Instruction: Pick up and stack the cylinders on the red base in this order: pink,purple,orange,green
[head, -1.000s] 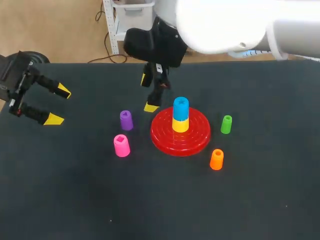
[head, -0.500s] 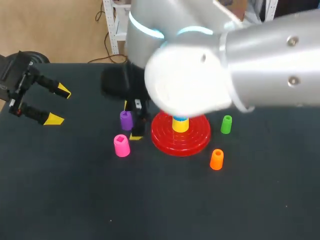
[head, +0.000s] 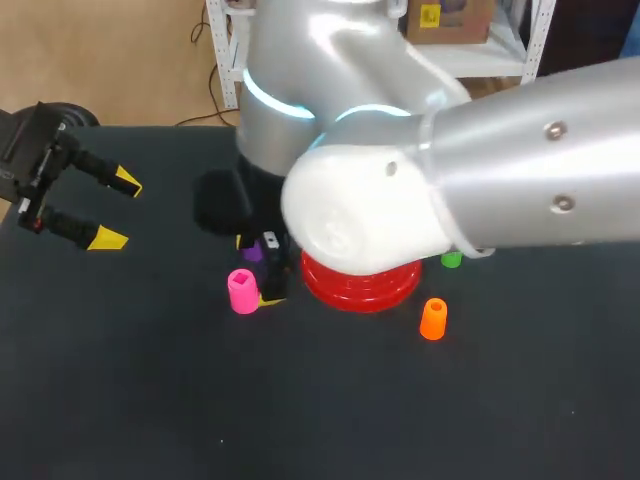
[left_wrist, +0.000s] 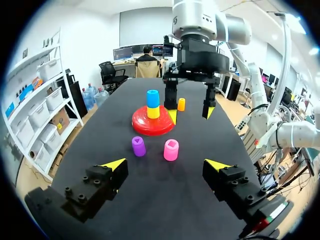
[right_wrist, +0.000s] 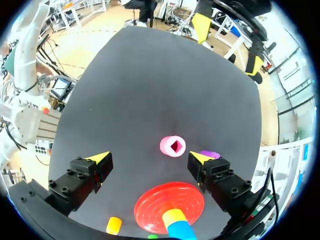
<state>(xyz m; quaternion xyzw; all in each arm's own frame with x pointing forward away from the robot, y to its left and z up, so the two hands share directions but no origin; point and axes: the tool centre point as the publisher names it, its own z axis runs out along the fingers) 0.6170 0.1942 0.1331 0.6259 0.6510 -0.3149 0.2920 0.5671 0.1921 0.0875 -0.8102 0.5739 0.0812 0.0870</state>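
Step in hand: by my judgement, picking up the pink cylinder (right_wrist: 173, 146), number 1 in the order.
Right gripper (right_wrist: 148, 158): open and empty, its 2 fingers wide apart, hanging above the table (head: 300, 400) just beside the red base (right_wrist: 170, 205).
Left gripper (head: 116, 210): open and empty, well apart from all the pieces, near the table's edge.
Pink cylinder: upright on the table, ahead of the right gripper, touching neither finger and nearer to one than to the other.
Purple cylinder (left_wrist: 138, 146): upright just beside the pink one, partly hidden behind the nearer right finger in that arm's wrist view.
Red base: already carries a yellow cylinder (left_wrist: 153, 112) with a blue cylinder (left_wrist: 153, 98) on top.
Orange cylinder (head: 433, 318) and green cylinder (head: 452, 261): on the table on the far side of the base from the pink one.
How to do it well: shift sideways until the pink cylinder sits midway between the 2 fingers, then come straight down.
Watch for: the finger on the purple side could knock that piece over, so line up first.
Grip: close on the round wall, low enough to hold it upright, and lift clear of the 2 pieces on the base.
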